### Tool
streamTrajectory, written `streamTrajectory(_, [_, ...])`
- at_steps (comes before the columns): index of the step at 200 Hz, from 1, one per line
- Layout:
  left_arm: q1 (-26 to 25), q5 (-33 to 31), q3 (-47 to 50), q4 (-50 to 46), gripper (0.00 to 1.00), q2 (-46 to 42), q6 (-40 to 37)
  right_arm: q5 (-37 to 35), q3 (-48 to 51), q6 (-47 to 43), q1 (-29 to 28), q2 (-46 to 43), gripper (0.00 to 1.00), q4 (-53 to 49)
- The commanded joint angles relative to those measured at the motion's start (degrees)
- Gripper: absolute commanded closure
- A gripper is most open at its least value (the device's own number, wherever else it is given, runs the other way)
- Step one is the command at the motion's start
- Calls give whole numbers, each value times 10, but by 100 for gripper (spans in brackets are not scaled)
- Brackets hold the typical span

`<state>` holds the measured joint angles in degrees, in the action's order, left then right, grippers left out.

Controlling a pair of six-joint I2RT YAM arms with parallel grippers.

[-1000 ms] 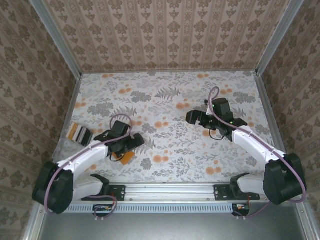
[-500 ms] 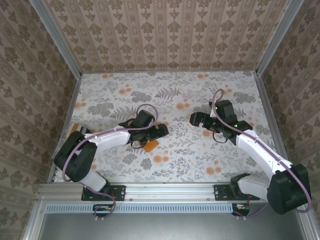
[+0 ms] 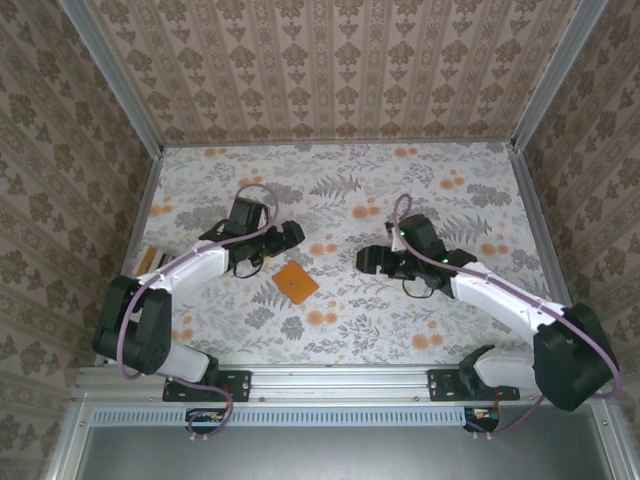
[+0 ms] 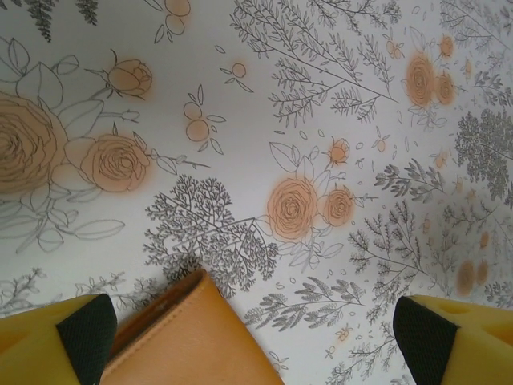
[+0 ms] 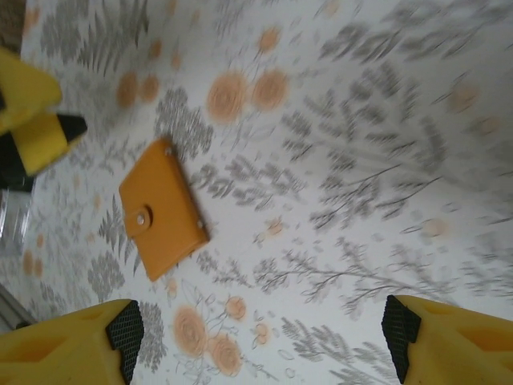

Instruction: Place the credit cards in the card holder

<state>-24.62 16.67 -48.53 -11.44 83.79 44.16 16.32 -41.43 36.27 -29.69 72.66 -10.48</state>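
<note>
The orange card holder [image 3: 296, 283] lies closed and flat on the flowered table, left of centre. In the right wrist view the card holder [image 5: 160, 208] shows its snap tab. My left gripper [image 3: 285, 237] hovers open just behind it, and the left wrist view has the card holder's corner [image 4: 184, 337] at the bottom left, beside the left gripper [image 4: 252, 325]. My right gripper [image 3: 368, 258] stands open to the holder's right, apart from it, and the right gripper [image 5: 260, 329] has nothing between its fingers. A sliver of the credit cards [image 3: 150, 260] peeks out at the table's left edge behind my left arm.
Patterned walls close the table [image 3: 340, 190] on the left, back and right. A metal rail [image 3: 330, 380] runs along the near edge by the arm bases. The left arm's yellow finger [image 5: 32, 112] shows at the right wrist view's upper left.
The left gripper carried the card holder towards the centre, left it on the table and drew back up-left. The right gripper moved left towards the holder.
</note>
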Motion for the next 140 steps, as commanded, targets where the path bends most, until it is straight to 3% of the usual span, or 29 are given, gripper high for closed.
streamTrajectory(1, [12,56,-24,-23,0,35,-54,-2,-25,21,-31,31,19,30])
streamTrajectory(50, [5,95,-5,7,0,68,-44,-9,-38,30,-67,66,21,51])
streamTrajectory(100, [-12,85,18,-8,2,54,-24,-6,-40,33,-80,88,23,53])
streamTrajectory(140, [-67,49,44,-16,2,29,4,-15,-24,39,-82,76,24,54])
